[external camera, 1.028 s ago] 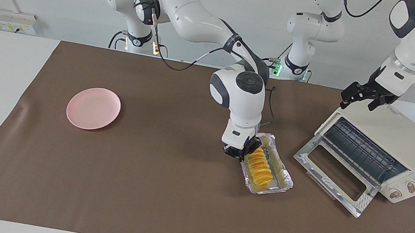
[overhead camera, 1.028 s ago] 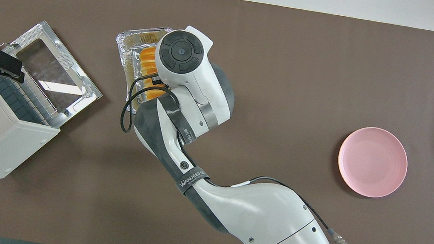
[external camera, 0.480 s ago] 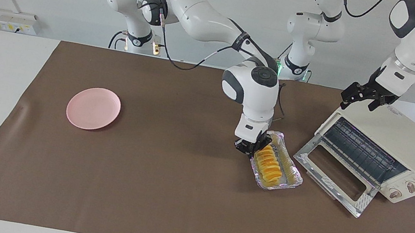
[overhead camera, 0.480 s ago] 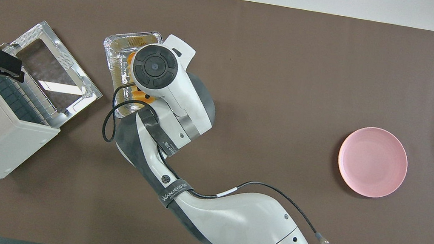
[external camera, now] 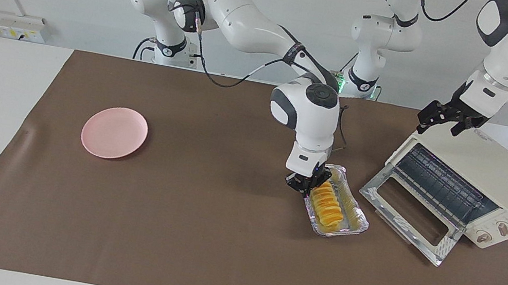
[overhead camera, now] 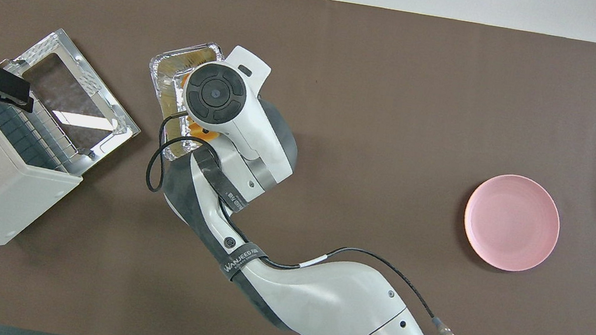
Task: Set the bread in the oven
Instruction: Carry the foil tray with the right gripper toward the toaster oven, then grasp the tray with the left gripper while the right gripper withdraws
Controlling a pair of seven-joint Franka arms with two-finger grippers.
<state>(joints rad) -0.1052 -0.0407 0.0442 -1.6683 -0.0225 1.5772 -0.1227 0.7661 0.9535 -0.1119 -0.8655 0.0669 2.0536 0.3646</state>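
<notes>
The right arm is stretched over the table, wrist vertical; the right gripper (external camera: 307,187) is closed on the tray (external camera: 354,219) rim. The bread (external camera: 327,207) lies in the tray, beside the oven (external camera: 486,186) door. The left gripper (external camera: 446,120) is held open over the oven top.

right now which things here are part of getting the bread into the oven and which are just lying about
Part of the job:
- bread, in the foil tray
- foil tray, in front of the oven
- toaster oven, door down
- right gripper, shut at the tray's end nearer the robots
- left gripper, open over the oven's top

Lying about:
- pink plate, toward the right arm's end
- brown mat
</notes>
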